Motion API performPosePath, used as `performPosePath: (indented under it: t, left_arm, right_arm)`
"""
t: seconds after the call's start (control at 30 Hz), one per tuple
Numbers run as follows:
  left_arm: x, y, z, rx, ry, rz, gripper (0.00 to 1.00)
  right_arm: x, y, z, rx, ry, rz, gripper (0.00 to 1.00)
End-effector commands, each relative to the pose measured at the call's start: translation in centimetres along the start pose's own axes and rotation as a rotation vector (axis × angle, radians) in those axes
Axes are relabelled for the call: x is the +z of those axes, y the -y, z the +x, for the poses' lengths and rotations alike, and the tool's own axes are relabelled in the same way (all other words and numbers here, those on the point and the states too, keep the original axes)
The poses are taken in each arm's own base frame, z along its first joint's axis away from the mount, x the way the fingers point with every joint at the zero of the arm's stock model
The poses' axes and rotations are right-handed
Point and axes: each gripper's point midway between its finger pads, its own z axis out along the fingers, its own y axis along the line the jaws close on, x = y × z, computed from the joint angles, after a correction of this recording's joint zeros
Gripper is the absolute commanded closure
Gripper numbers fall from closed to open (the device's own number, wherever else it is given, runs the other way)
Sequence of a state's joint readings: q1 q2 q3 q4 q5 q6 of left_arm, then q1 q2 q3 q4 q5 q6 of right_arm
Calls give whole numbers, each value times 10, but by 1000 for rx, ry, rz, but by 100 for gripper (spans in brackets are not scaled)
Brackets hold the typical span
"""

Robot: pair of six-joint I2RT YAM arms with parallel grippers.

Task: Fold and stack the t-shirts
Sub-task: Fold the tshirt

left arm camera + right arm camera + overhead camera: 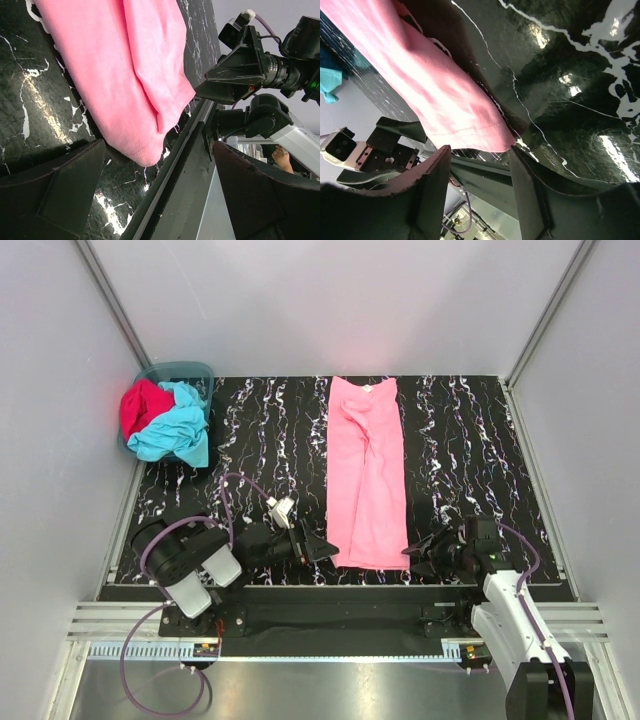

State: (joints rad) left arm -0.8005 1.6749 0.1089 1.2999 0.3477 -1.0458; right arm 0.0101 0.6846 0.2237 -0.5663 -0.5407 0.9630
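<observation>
The light pink t-shirt lies folded into a long strip down the middle of the black marbled table, neck end far, hem near the front edge. It also shows in the left wrist view and the right wrist view. My left gripper is open and empty just left of the hem's near left corner. My right gripper is open and empty just right of the hem's near right corner. The turquoise t-shirt and the crimson red t-shirt lie crumpled in the basket at the far left.
The teal plastic basket stands in the far left corner. White walls close in the table on three sides. A metal rail runs along the table's front edge by the arm bases.
</observation>
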Motion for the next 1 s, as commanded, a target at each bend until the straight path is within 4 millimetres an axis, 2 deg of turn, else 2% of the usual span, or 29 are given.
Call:
performPosePath:
  t: [0.0,0.17,0.3,0.4,0.73,0.97]
  left_arm:
    - [-9,-24,18,-10,-59,-95,2]
    - [-3,-20,16,-3,-74,-92,2]
    - [3,-16,14,16,-93,-93,2]
    - [3,-26,17,29,-122,-151,2]
    - [12,-29,18,38,-160,-166,2]
    - [7,-40,18,83,-194,-254,2]
  right_arm:
    - [-4,-7,1,23,-11,-12,43]
    - [-4,-7,-5,43,19,16,42]
    - [-9,-16,-17,11,69,34,41]
    - [-10,-18,-22,5,84,39,41]
    - [-7,-22,-31,-17,107,50,41]
    - [-3,-26,-42,-40,116,79,41]
